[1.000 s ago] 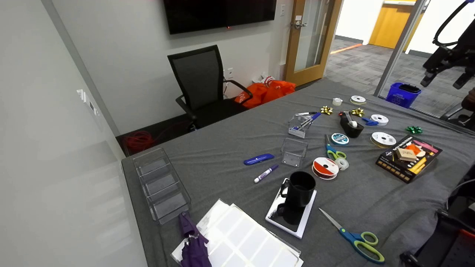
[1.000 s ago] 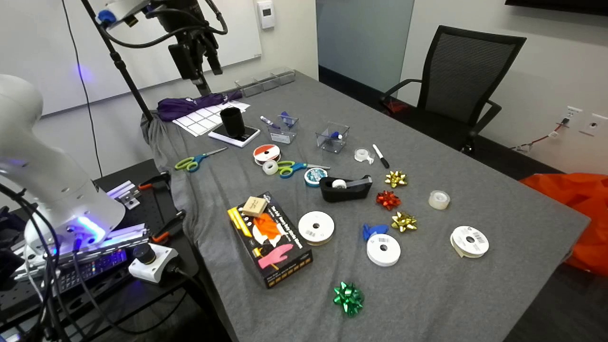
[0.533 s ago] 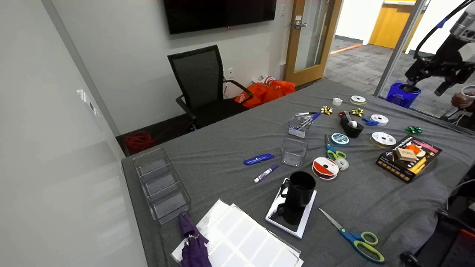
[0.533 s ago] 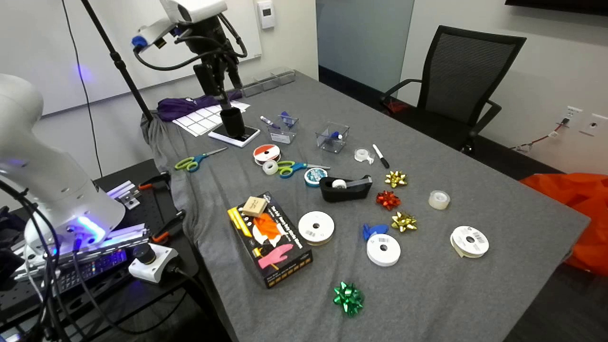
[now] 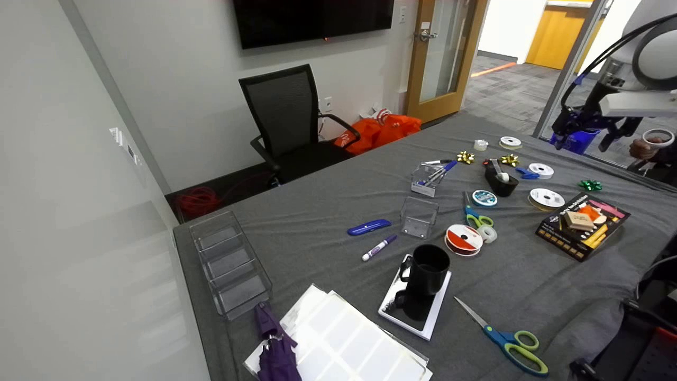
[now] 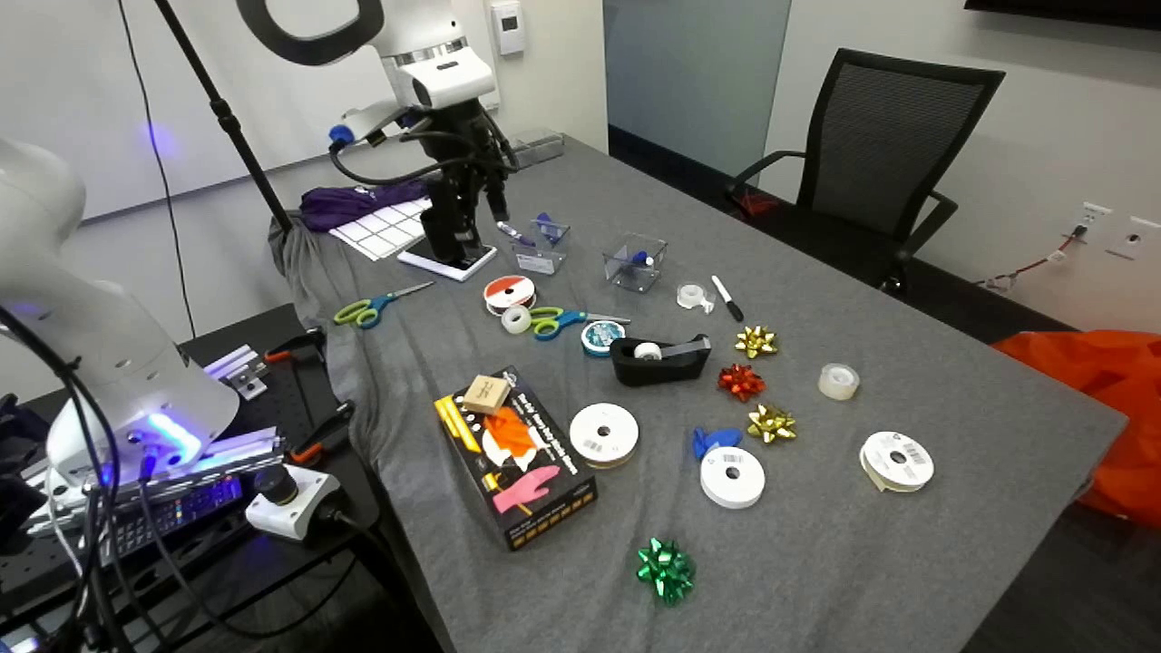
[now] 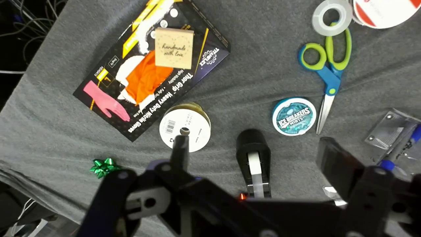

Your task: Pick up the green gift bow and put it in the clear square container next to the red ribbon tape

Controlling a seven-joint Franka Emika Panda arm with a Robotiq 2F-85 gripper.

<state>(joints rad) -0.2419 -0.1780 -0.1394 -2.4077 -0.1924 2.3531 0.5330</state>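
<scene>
The green gift bow [image 5: 589,185] lies on the grey cloth beyond the glove box; it also shows in an exterior view [image 6: 667,570] and at the lower left of the wrist view [image 7: 103,167]. The clear square container [image 5: 418,221] stands by the red ribbon tape [image 5: 464,239]. Both also show in an exterior view, the container [image 6: 540,258] and the tape [image 6: 510,293]. In the wrist view the tape [image 7: 383,10] is cut by the top edge and this container is out of view. My gripper [image 7: 255,144] is open and empty, high above the table [image 6: 481,231].
A glove box [image 6: 517,453] carries a wooden block. A black tape dispenser [image 7: 252,154], white ribbon spools [image 6: 605,433], scissors [image 7: 329,79] and a mint tin [image 7: 293,117] lie around. Another clear container [image 5: 426,180] holds pens. A black mug [image 5: 426,267] stands on a white box.
The arm and open gripper have swung lower, leftward in an exterior view and rightward in an exterior view, and now cover the mug there. The bow, container and ribbon tape have not moved.
</scene>
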